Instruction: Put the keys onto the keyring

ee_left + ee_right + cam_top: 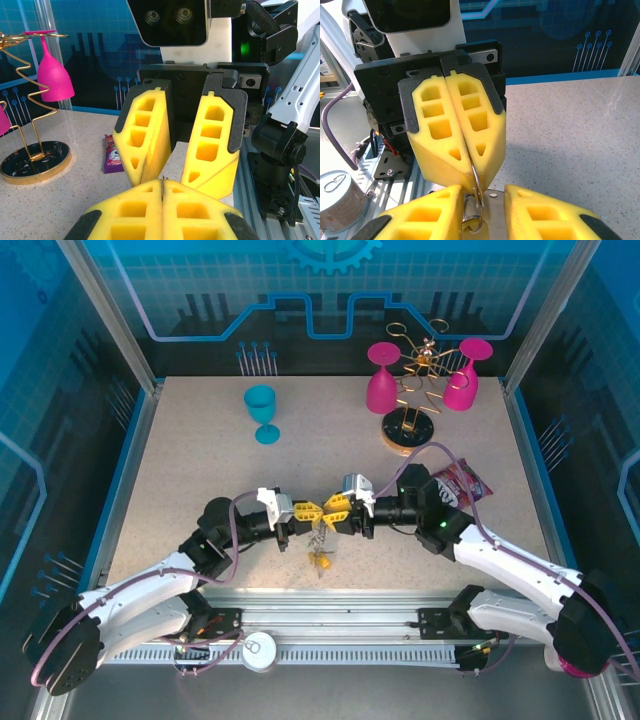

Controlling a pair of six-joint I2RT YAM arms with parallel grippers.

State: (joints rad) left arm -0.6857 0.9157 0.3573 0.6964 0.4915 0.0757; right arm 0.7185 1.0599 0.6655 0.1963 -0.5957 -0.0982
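My two grippers meet tip to tip over the near middle of the table. The left gripper (316, 512) is shut on the thin metal keyring (476, 181), whose edge sticks up between its pads (162, 184). A smaller ring (472, 216) dangles from it. My right gripper (484, 200) faces it, open, one finger on each side of the hanging rings; the left wrist view shows its fingers (145, 135) spread apart. In the top view the keyring's bunch (320, 538) hangs below the fingertips, with a yellow-headed key (322, 562) at its lower end. Other keys are too small to tell apart.
A blue goblet (263, 412) stands at the back left. Two pink goblets (381, 380) hang on a gold wire rack (408, 430) at the back right. A snack packet (460, 485) lies beside the right arm. A small can (258, 650) sits off the table's front edge.
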